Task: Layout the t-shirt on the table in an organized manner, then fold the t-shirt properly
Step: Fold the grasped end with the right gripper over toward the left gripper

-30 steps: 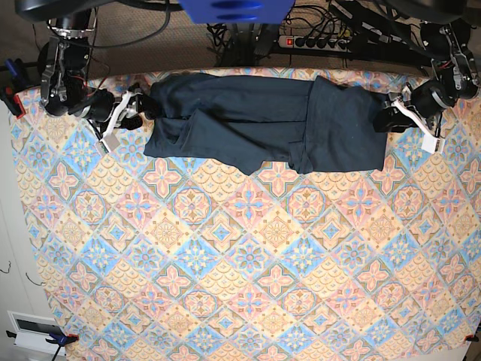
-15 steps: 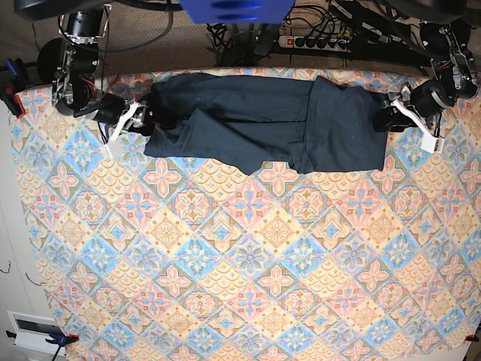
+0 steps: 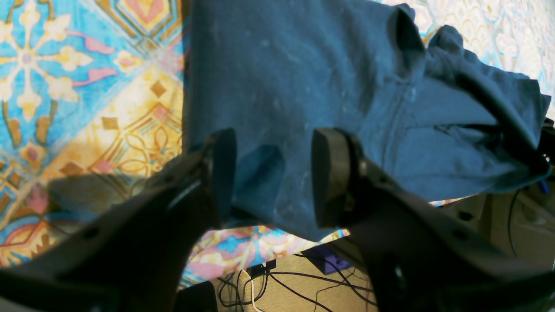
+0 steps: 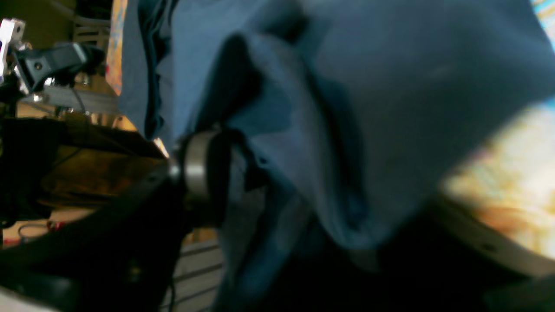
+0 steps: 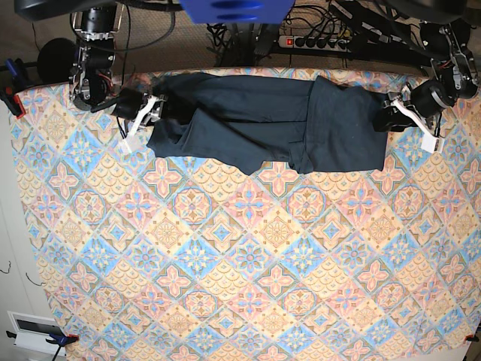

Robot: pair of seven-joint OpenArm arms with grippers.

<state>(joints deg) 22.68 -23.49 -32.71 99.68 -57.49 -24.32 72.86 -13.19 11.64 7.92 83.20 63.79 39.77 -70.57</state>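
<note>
Item: dark navy t-shirt [image 5: 263, 120]. Lies stretched sideways along the far edge of the table [image 5: 240, 263], which is covered in a tile-pattern cloth of blue, pink, orange and cream diamonds. The fabric is partly folded over itself, with an uneven lower hem and a vertical fold line right of the middle in the base view.

Item: left gripper [image 3: 273, 177]. At the shirt's end on the right side of the base view [image 5: 387, 116]. Its two dark fingers [image 3: 329, 173] stand apart with the edge of the shirt [image 3: 303, 86] lying in the gap between them; neither pad is seen pressed against the cloth.

Item: right gripper [image 5: 154, 111]. At the opposite end of the shirt, on the left side of the base view. Its wrist view is blurred: bunched fabric [image 4: 347, 86] drapes over and around the one finger [image 4: 204, 173] that shows, and whether the jaws are closed on it cannot be told.

Item: cables and a power strip [image 5: 319, 39]. On the floor beyond the table's far edge.
</note>
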